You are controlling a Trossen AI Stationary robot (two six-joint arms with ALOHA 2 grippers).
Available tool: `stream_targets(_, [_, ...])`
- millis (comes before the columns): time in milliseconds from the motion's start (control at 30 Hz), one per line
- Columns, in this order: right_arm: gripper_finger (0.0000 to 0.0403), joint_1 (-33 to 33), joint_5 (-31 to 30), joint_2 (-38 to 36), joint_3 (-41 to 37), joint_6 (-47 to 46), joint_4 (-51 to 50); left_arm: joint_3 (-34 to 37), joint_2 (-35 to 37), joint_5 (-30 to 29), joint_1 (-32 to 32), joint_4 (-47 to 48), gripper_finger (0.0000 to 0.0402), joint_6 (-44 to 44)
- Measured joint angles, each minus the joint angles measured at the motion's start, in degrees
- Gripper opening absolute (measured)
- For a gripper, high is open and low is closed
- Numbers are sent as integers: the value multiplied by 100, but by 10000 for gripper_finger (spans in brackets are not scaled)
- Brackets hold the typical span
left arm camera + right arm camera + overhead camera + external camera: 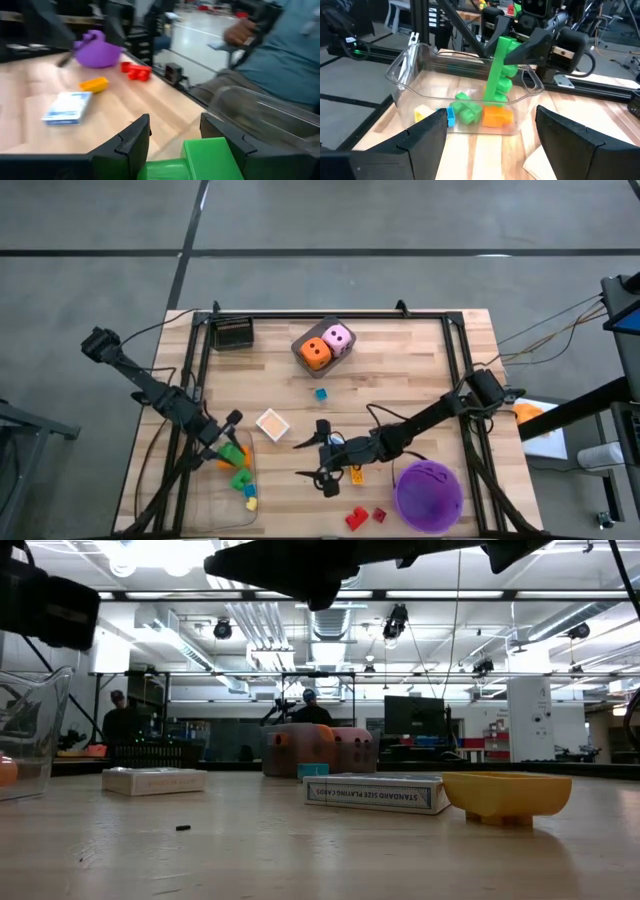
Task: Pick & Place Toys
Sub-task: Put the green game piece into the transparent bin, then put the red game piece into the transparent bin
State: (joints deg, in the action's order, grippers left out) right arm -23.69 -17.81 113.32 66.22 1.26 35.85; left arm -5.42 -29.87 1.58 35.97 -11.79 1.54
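Note:
My left gripper (pixel 228 446) is shut on a long green brick (pixel 499 70) over the clear tray (pixel 222 498) at the table's near left. The tray holds green (pixel 466 111), orange (pixel 497 116), yellow (pixel 421 114) and blue (pixel 451 116) bricks. My right gripper (pixel 308 459) is open and empty at mid-table, right of the tray, its fingers pointing toward it. An orange die (pixel 314 353) and a pink die (pixel 338 338) sit at the far middle. A small blue brick (pixel 321 394), a pale square tile (pixel 272 423), an orange brick (pixel 357 476) and red bricks (pixel 358 518) lie on the table. My left gripper pinches the long green brick by its upper end (pixel 506 44) between its two fingers (pixel 127 150), which slant down from the table's left. The brick hangs nearly upright. Its lower end (pixel 495 96) is inside the tray, just above the orange brick; I cannot tell whether they touch.
The purple bucket (pixel 429 493) stands at the near right, beside my right arm. A black box (pixel 233 333) sits at the far left. A playing-card box (pixel 375 792) lies near the low camera. A person (pixel 280 55) sits beyond the table's near edge.

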Motion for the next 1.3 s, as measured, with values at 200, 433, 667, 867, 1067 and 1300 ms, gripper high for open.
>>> stream_targets(200, [292,1,-16,0,0,0,-11,-17,3,-355,0,-88,181,75])
stream_targets(433, [292,3,-21,2,0,-22,-56,-23,2,-356,0,-160,257,155])
stream_targets(667, [292,3,-42,4,0,-24,-56,-72,2,-383,0,-771,359,-80])
stream_targets(867, [292,3,-65,4,0,-35,-115,-143,4,-1257,-3,-1493,398,-281])
stream_targets(1067, [292,3,-284,4,179,-763,-1163,-139,0,-2179,-7,-1624,399,-286])
stream_targets(1300, [292,-46,-386,4,1060,-2559,-4403,-93,-53,-2881,-11,-1639,399,-69])
